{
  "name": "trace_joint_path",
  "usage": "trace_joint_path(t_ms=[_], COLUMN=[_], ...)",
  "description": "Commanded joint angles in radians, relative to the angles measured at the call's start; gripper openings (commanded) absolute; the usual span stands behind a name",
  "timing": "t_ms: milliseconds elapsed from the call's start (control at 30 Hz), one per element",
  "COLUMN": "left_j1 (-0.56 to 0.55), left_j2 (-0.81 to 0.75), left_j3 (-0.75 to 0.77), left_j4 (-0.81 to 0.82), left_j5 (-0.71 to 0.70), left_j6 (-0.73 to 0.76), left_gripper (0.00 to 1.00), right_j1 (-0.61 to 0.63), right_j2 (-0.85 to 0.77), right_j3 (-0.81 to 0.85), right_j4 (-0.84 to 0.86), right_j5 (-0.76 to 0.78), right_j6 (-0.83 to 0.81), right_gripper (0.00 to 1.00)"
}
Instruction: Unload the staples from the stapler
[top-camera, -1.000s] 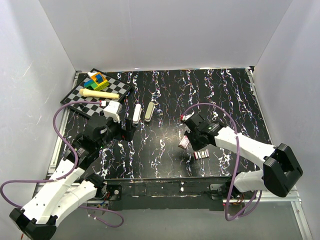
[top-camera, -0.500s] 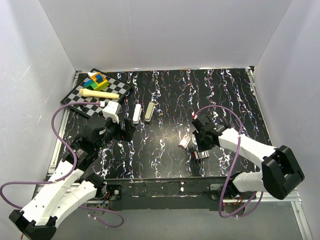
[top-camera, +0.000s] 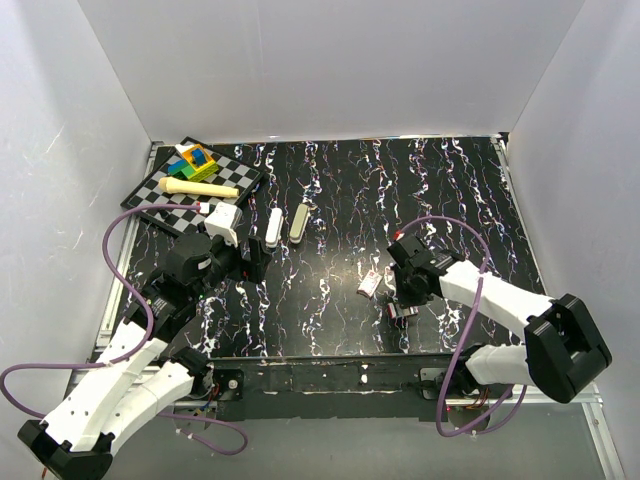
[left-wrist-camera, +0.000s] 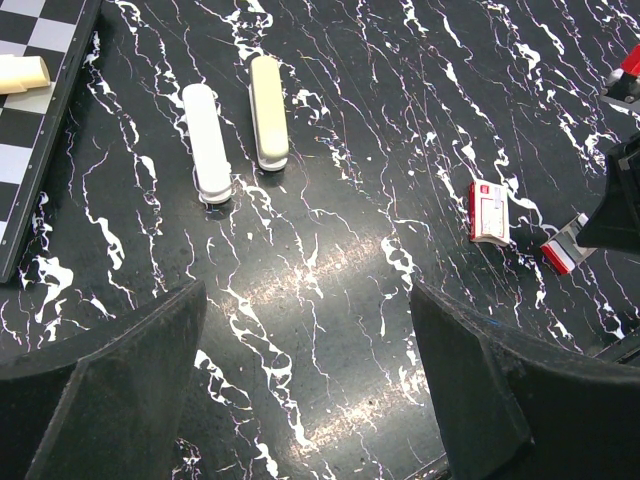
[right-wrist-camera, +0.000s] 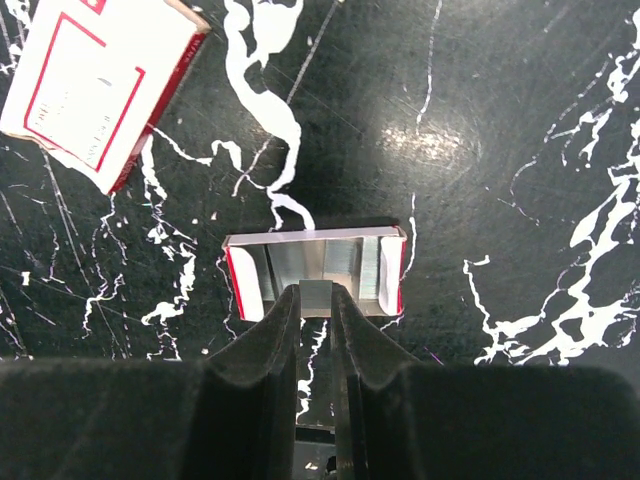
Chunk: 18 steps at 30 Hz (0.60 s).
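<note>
The white stapler (top-camera: 273, 226) lies at the back left of the mat, with a beige bar (top-camera: 298, 222) right beside it. Both also show in the left wrist view, the stapler (left-wrist-camera: 207, 140) left of the beige bar (left-wrist-camera: 268, 125). My left gripper (top-camera: 247, 264) is open and empty, hovering just in front of the stapler; its fingers (left-wrist-camera: 110, 390) stand wide apart. My right gripper (right-wrist-camera: 316, 300) is shut on a short grey strip of staples (right-wrist-camera: 316, 296), held at the near edge of an open red-and-white staple tray (right-wrist-camera: 315, 275). In the top view that gripper (top-camera: 405, 298) is over the tray (top-camera: 402, 313).
A red-and-white staple box sleeve (top-camera: 369, 285) lies just left of the tray and shows in the right wrist view (right-wrist-camera: 95, 90). A checkered board (top-camera: 190, 185) with coloured blocks (top-camera: 193, 160) and a cream stick (top-camera: 198, 188) sits at the back left corner. White walls close in the sides.
My right gripper has moved nearer and slightly right, from the middle right of the mat down onto the staple tray. The left arm has barely moved.
</note>
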Motion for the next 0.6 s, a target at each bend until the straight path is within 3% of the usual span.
trace_joint_path(t_ms=[0, 567], left_j1=[0.005, 0.005], left_j2=[-0.009, -0.003], left_j3=[-0.003, -0.003], left_j4=[-0.005, -0.004], left_j5=[-0.002, 0.000], left_j6=[0.001, 0.001], left_gripper=[0.83, 0.83], right_j1=[-0.012, -0.023], right_j2=[-0.042, -0.033], right_j3=[-0.022, -0.042], right_j4=[0.001, 0.011], right_j5=[0.038, 0.020], right_j6=[0.045, 0.065], right_gripper=[0.15, 0.21])
